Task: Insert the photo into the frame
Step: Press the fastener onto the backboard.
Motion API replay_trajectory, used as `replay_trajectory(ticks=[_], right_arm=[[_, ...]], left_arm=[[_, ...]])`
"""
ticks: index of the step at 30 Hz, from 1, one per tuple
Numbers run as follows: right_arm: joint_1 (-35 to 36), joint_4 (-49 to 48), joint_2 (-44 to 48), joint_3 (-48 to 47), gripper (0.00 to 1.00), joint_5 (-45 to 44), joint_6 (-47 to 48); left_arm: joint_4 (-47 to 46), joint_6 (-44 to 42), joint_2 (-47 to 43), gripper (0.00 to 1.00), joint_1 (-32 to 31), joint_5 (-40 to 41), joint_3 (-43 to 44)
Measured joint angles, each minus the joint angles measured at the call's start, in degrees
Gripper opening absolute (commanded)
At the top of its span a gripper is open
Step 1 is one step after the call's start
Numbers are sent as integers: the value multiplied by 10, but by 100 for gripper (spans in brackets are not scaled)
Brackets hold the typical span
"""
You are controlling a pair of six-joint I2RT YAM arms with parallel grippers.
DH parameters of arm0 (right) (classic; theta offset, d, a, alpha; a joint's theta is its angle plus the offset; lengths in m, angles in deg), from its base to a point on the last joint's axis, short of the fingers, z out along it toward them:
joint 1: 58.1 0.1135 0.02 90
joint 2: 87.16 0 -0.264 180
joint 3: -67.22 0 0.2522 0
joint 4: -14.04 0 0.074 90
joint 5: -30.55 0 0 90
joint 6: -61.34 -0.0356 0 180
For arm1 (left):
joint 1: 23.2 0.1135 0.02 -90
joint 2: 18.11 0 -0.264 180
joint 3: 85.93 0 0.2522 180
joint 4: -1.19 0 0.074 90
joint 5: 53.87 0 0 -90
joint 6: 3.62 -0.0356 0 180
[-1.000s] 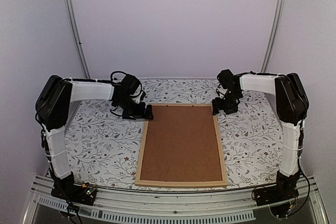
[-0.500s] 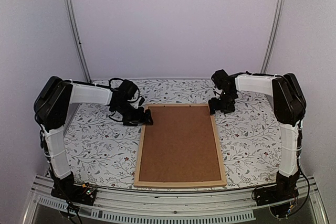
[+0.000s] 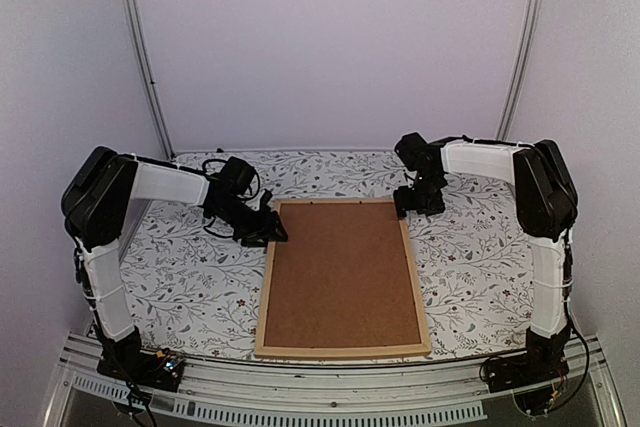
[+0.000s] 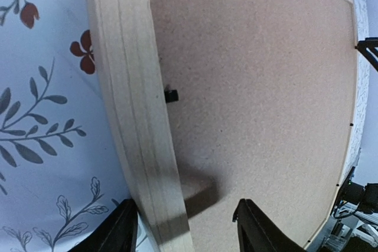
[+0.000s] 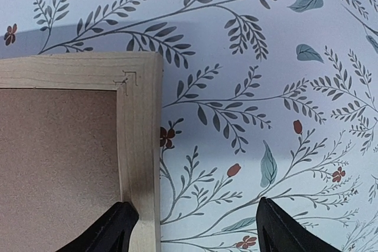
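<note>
Two grippers sit at the upper corners of the frame, which lies back-up in the middle of the overhead view on the floral counter, its brown backing board in place. The photo is nowhere visible. The left gripper has its fingers apart, straddling the left wooden bar. The right gripper is spread wide, one finger by the corner bar and one over the counter. For a clean lift, close squarely on the bar, clear of the small black retaining tab, and raise both corners evenly.
</note>
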Motion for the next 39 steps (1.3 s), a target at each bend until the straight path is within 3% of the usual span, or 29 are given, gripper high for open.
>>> replay_trajectory(ticks=[19,24,29,32,39], right_arm=[[49,42,-27,-39,76,-112,-38],[54,45,-29,-41,76,-125,-42],[54,46,-29,-42,76,-127,-43],[54,45,-29,-42,76,-127,-43],[55,45,-29,-42,77,-126,-42]], left_arm=[[-2,28,-2,60,-11,30,0],[2,24,-4,46,-19,59,0],[16,14,-10,17,-25,93,1],[28,13,-17,4,-25,112,4],[50,14,-14,0,-35,138,19]])
